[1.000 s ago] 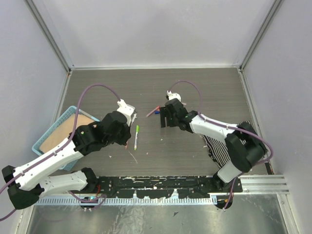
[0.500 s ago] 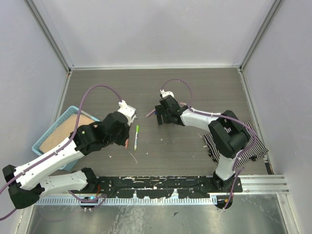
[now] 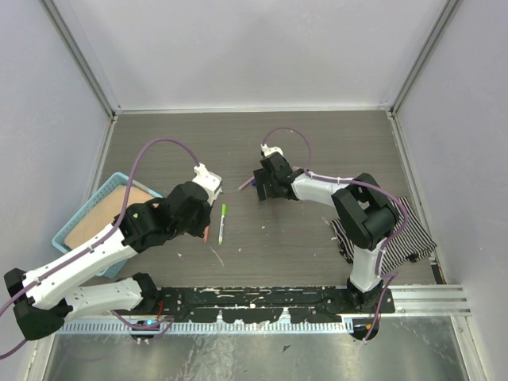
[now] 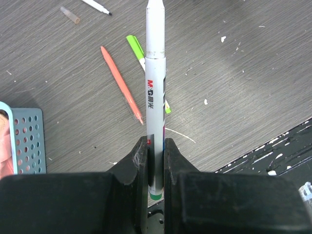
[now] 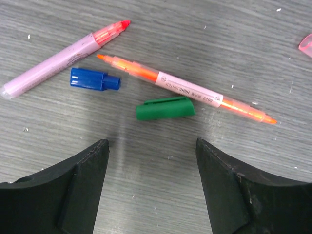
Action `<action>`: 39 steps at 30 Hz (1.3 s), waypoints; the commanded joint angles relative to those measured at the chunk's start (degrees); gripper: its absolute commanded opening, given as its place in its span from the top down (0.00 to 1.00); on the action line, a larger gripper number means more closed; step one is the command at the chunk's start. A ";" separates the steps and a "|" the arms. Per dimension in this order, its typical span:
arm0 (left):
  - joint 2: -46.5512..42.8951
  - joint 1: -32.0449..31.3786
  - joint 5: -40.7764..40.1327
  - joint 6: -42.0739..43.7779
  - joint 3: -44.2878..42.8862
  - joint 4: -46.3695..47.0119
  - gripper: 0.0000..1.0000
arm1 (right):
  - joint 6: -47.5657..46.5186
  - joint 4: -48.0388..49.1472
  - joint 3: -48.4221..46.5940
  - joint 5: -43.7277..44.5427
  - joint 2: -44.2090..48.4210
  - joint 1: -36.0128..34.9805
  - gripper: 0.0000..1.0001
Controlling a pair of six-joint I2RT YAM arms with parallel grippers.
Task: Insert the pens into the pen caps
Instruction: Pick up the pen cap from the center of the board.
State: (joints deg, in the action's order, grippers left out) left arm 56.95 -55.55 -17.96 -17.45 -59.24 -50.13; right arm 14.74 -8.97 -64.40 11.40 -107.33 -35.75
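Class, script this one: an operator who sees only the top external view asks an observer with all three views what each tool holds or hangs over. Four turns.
Operator: From above I can't tell. Is the left tool holding anything?
Observer: Yes. The left tool is shut on a white-barrelled pen, which sticks straight out ahead of it.
Operator: And what lies under the right tool?
Observer: The right tool is open over a green cap lying loose on its side, with a blue cap close by, not touching it.
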 commanded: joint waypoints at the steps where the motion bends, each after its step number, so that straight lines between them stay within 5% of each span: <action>1: -0.58 0.17 -0.47 0.84 -0.70 1.63 1.00 | -1.63 2.29 -2.78 -0.23 -1.20 0.87 0.23; 23: 0.51 0.17 0.47 1.37 -0.46 2.41 1.00 | -3.54 2.36 -5.15 -2.68 -4.71 2.00 0.29; 39: 0.83 0.17 1.08 1.72 -0.04 2.58 1.00 | -4.45 1.25 -5.43 -2.76 -4.44 2.00 0.54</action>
State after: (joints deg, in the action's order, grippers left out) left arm 57.71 -55.55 -17.23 -16.51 -59.24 -49.10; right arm 10.72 -6.94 -68.88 9.37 -111.39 -33.89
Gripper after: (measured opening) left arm 0.165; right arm 0.507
